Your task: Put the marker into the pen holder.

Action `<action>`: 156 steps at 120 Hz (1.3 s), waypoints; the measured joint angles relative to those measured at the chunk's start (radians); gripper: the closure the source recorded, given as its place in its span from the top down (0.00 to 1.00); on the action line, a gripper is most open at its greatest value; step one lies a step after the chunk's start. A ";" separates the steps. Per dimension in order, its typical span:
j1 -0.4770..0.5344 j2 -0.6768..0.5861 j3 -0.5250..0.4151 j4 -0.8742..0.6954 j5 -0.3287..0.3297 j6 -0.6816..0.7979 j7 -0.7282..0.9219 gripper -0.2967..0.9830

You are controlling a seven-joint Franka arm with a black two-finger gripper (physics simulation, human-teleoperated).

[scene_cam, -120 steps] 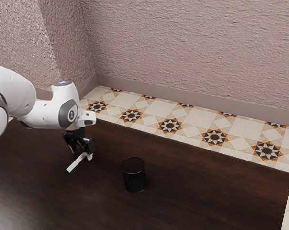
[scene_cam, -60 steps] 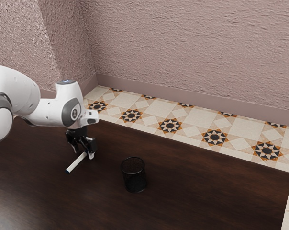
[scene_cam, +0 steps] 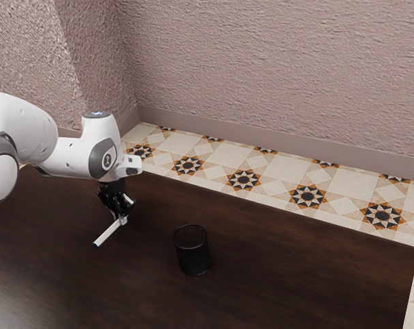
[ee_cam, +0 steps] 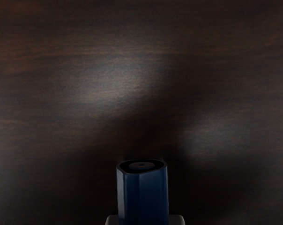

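Observation:
My gripper (scene_cam: 123,219) is low over the table in the exterior view, its fingers closed from two sides on the white marker (scene_cam: 109,234) near one end. From there the marker slants toward the view's lower left, to a dark blue tip. Whether it touches the table, I cannot tell. In the wrist view the marker's blue end (ee_cam: 144,199) stands between the pale fingertips of my gripper (ee_cam: 145,220). The black mesh pen holder (scene_cam: 192,250) is upright on the table, apart from the gripper, toward the exterior view's right.
The dark wooden table (scene_cam: 296,267) extends past the pen holder toward the exterior view's right. Beyond its far edge are a patterned tile floor (scene_cam: 275,184) and a rough pinkish wall (scene_cam: 275,68).
The fingers have come together on the marker after standing apart around it. My hand first shifted slightly toward the exterior view's right. The marker has barely moved and the pen holder is unmoved.

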 joint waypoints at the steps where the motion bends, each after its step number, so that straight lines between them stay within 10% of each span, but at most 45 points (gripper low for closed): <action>1: 0.000 0.000 0.000 0.000 0.001 0.000 -0.001 0.23; 91: -0.006 -0.263 -0.335 0.131 0.083 -0.124 -0.132 0.17; 156: -0.013 -0.273 -0.381 0.135 0.089 -0.143 -0.223 0.17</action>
